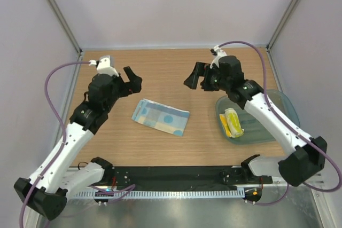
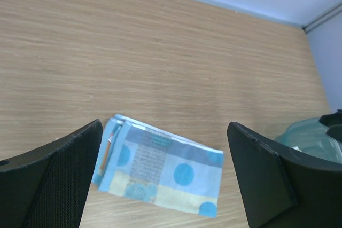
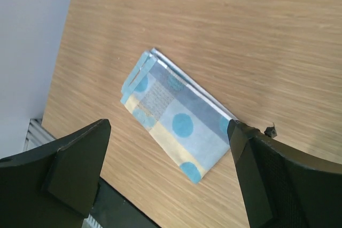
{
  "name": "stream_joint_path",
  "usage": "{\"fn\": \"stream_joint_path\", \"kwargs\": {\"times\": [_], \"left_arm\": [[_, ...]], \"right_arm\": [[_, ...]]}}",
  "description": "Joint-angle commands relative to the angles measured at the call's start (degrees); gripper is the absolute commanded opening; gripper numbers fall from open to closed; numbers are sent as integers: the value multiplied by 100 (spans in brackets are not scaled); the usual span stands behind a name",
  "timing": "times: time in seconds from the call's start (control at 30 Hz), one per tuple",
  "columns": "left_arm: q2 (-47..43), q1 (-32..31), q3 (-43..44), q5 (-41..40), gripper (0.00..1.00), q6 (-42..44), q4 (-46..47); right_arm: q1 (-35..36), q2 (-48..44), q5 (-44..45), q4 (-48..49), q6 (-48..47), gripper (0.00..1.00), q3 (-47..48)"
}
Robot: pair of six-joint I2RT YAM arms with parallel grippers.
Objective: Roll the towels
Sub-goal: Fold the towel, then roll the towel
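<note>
- Pale walls close round a smooth wooden table (image 1: 160, 65) on 3 sides.
- At the middle of it lies the blue towel (image 1: 161, 117), flat and folded into a narrow rectangle. It is slightly askew, and its stacked layer edges show along the short end nearer the left arm.
- It is not yet rolled. It looks thin, light and limp, so I judge it will sag from any single pinch and skid on the wood if it is pushed rather than pressed.
- The best hold is probably that layered short end, 1 corner per arm. A pinch there would catch every layer and turn the edge over evenly. A pinch at mid-cloth would likely lift only the top sheet and undo the fold.
- The yellow towel (image 1: 233, 123) lies in the clear bluish tub (image 1: 278, 102) at the right side of the table, well apart from the blue one. It appears to be a tight roll, so I take that half of the job as done.
- The left gripper (image 1: 134, 80) hangs above the table to the left of the blue towel. Its fingers are spread wide with nothing between them.
- The right gripper (image 1: 193, 77) hangs to the towel's right, near the tub's far corner. It is just as wide apart and also holds nothing.
- Both wrist views look down past parted fingers at the blue towel, and neither touches it.
</note>
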Motion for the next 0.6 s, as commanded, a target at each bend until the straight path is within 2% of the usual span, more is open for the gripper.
{"fn": "stream_joint_path", "kwargs": {"times": [0.0, 0.1, 0.13, 0.17, 0.2, 0.27, 0.3, 0.37, 0.43, 0.47, 0.5, 0.57], "left_arm": [[-179, 304, -957, 1143, 100, -721, 1427], [190, 296, -598, 2004, 100, -669, 647], [260, 209, -544, 2087, 100, -660, 609], [313, 78, -500, 2018, 95, -660, 513], [444, -80, -413, 1547, 85, -634, 7], [708, -843, 87, 703, 70, -283, -697], [1005, -1133, 220, -189, 67, -247, -1205], [1288, -2106, 493, -933, 66, -264, -1639], [1788, -2654, 598, -1722, 65, -430, -2121], [1982, -3074, 668, -1901, 63, -649, -2229], [2332, -3235, 713, -1981, 55, -782, -2369], [2720, -3551, 835, -2271, 48, -1219, -2669]], "right_arm": [[-2, -478, 962, -197, -13, 100, -344], [-2, -900, 1121, -207, -74, 100, -572], [-2, -1023, 1200, -111, -65, 100, -652], [-2, -1250, 1279, -58, -22, 100, -809], [-11, -1365, 1288, -75, -13, 100, -854], [-2, -1533, 1288, -206, 5, 100, -837], [-2, -1586, 1288, -372, 5, 99, -811], [-2, -1674, 1595, -513, 40, 98, -793], [-2, -1823, 2025, -777, 75, 98, -793], [-2, -1841, 2227, -900, 93, 98, -784], [-2, -1867, 2429, -1066, 93, 98, -767], [-11, -1841, 2466, -1190, 76, 98, -784]]}}
